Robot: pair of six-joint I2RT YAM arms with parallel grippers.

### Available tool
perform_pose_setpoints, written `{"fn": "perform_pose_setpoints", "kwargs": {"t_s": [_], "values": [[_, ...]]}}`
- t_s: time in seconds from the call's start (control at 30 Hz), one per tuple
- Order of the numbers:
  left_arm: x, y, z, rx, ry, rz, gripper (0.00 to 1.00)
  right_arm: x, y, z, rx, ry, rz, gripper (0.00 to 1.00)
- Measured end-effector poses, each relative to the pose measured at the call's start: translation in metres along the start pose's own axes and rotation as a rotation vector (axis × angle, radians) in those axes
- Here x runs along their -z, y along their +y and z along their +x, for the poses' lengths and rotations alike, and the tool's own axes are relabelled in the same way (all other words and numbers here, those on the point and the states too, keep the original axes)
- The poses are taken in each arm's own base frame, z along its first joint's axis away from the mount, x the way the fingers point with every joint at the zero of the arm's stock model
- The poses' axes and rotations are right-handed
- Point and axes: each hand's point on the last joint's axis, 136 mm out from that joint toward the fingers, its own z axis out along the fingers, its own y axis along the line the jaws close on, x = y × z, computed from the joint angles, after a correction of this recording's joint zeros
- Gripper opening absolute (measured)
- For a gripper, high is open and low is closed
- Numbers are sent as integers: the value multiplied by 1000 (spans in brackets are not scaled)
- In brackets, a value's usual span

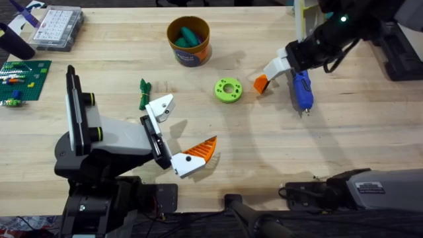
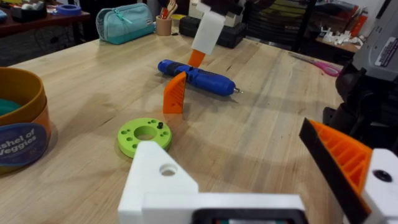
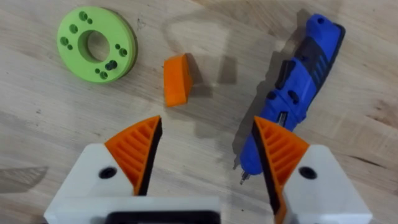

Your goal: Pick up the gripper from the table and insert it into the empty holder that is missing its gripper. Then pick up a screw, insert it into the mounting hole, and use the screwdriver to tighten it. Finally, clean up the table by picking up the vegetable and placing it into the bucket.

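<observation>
The orange ribbed gripper (image 1: 260, 84) (image 2: 175, 93) (image 3: 176, 79) stands on the table between the lime ring and the blue screwdriver (image 1: 301, 89) (image 2: 199, 74) (image 3: 298, 118). My right gripper (image 1: 281, 71) (image 3: 208, 146) hovers open just above it, with one finger over the screwdriver. My left gripper (image 1: 192, 122) (image 2: 230, 146) is open. One of its fingers is the bare white holder (image 1: 162, 106) (image 2: 158, 180); the other carries an orange pad. The dark green vegetable (image 1: 143, 92) lies beside the holder. The orange bucket (image 1: 188, 41) (image 2: 22, 124) stands at the back.
A lime green flat ring (image 1: 229, 90) (image 2: 144, 134) (image 3: 96, 43) lies left of the wedge with a small dark piece on it. A parts box (image 1: 58, 26) and a green baseplate (image 1: 23, 79) sit far left. Black equipment (image 1: 400, 53) stands far right.
</observation>
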Motion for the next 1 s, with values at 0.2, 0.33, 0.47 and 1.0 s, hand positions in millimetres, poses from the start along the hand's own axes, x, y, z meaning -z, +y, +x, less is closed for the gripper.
{"fn": "perform_pose_setpoints", "kwargs": {"t_s": [0.2, 0.33, 0.47, 1.0], "values": [[0, 0, -1, -2, -1, 0, 989, -1, 0, 5, 0, 20, -2, 902], [0, 0, -1, -2, -1, 0, 989, 8, 6, 3, 33, -9, -29, 902], [0, 0, -1, -2, -1, 0, 989, 17, 18, 0, 106, -43, -71, 902], [0, 0, -1, -2, -1, 0, 989, 23, 48, -11, 270, -20, -107, 902]]}}
